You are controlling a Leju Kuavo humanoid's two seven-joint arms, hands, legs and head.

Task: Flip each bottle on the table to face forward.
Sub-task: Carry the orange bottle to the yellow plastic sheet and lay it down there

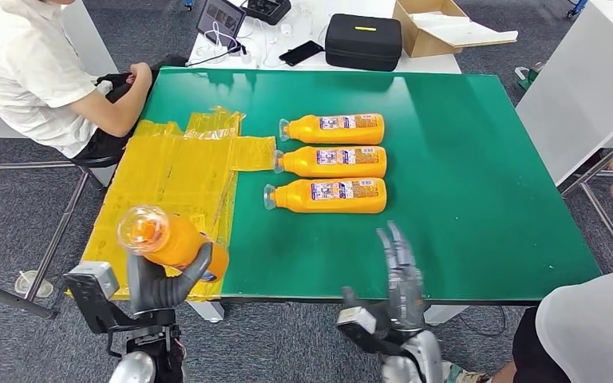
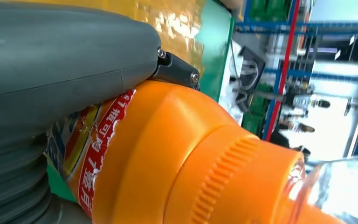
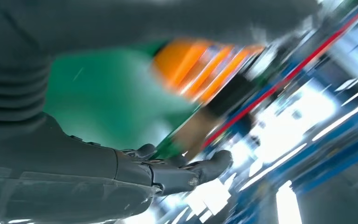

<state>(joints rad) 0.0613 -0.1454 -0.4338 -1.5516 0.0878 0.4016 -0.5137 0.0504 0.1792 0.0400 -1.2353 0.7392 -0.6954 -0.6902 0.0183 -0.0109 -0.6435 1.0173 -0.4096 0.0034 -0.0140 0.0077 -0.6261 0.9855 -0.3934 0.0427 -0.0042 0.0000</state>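
Left hand (image 1: 160, 283) grips an orange bottle (image 1: 172, 239) raised over the worktop's (image 1: 479, 199) near-left corner; its red label band carries Chinese characters, unreadable. Three bottles (image 1: 331, 162) lie in a row mid-worktop. Right hand (image 1: 395, 283) released, fingers spread.

3 orange bottles (image 1: 331, 162) flat mid-table, caps left; 4th bottle (image 1: 172, 239) raised, near-left edge.

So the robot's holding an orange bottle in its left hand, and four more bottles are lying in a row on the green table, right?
Not quite: three bottles lie in a row on the green table, not four, as the head view shows. The rest holds: the left hand grips an orange bottle.
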